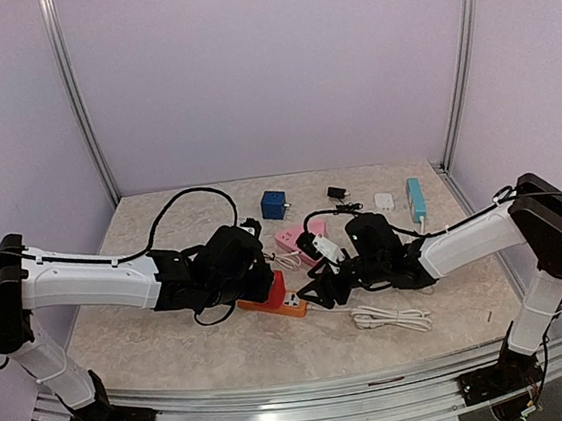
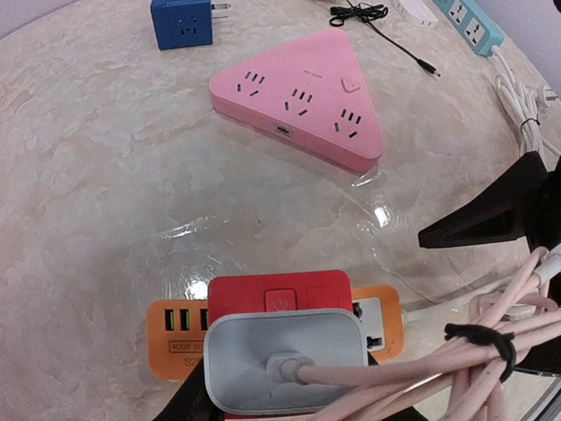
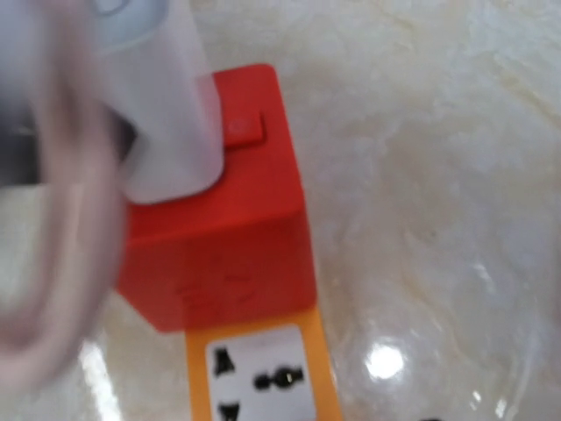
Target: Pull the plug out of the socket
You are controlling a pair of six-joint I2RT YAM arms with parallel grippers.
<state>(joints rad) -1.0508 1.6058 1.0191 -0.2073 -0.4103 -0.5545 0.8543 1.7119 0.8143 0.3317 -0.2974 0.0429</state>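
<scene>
A red socket cube (image 2: 302, 294) sits on an orange power strip (image 2: 171, 338). A white plug (image 2: 263, 351) with a pink cable (image 2: 421, 364) is seated in the cube's top. My left gripper (image 2: 285, 390) is shut on the red cube, with dark fingers at both its sides; in the top view it (image 1: 261, 283) covers the cube (image 1: 266, 290). My right gripper (image 1: 321, 289) is open just right of the strip (image 1: 293, 305), its black fingers (image 2: 491, 215) spread beside the cable bundle. The right wrist view shows the cube (image 3: 219, 237), the plug (image 3: 162, 114) and the strip (image 3: 254, 368), but not its own fingers.
A pink triangular power strip (image 1: 299, 237) lies just behind. A blue cube adapter (image 1: 274, 204), a black adapter (image 1: 337, 192), a white adapter (image 1: 385, 201) and a teal power strip (image 1: 417, 199) lie at the back. A coiled white cable (image 1: 391, 318) lies front right.
</scene>
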